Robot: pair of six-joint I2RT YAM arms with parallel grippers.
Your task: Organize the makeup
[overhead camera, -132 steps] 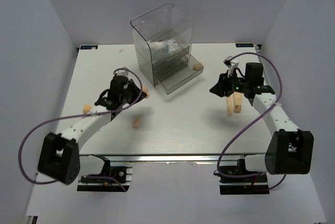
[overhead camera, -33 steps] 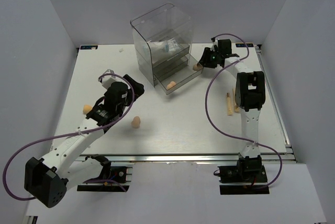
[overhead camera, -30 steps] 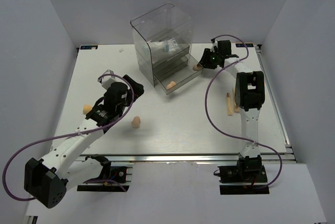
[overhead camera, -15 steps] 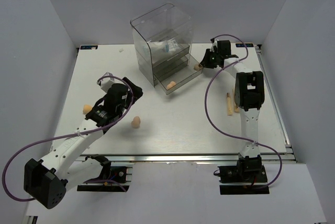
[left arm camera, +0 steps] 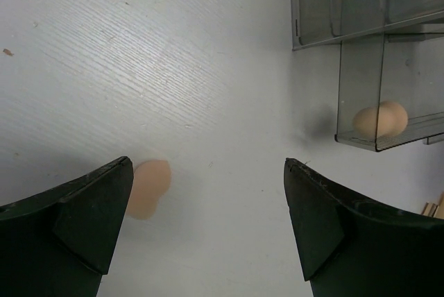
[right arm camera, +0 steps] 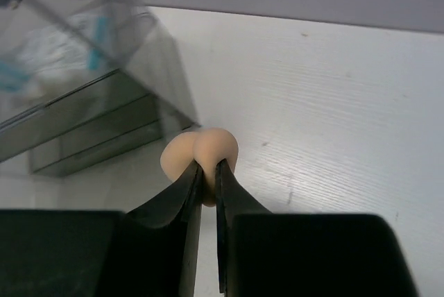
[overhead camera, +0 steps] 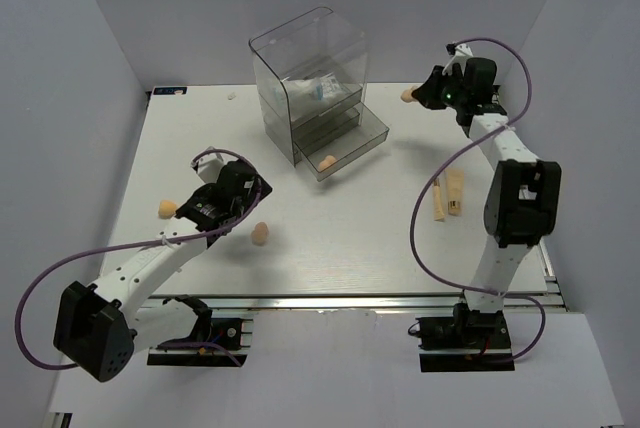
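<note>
Your left end effector [left arm camera: 208, 165] hangs wide open, its arm reaching low over the table [overhead camera: 330, 238]. A loose sponge [left arm camera: 149, 186] lies by its left finger, with bare room around. Your right end effector [right arm camera: 208, 172], stretched toward the far edge, pinches a second sponge [right arm camera: 201, 148], now lifted away from the drawer box [overhead camera: 310, 78].

Bright, even light falls from above in the overhead view, leaving the white table [overhead camera: 330, 238] nearly washed out, shadows under the arms [overhead camera: 150, 260] short and soft, and pale glare on the top edges of the clear drawer box [overhead camera: 305, 58] at upper centre. The left wrist view is crisp on the table grain, with a soft grey shadow at centre right. The right wrist view shows the sponge [right arm camera: 200, 150] at centre sharp, while the box at upper left is hazy.
</note>
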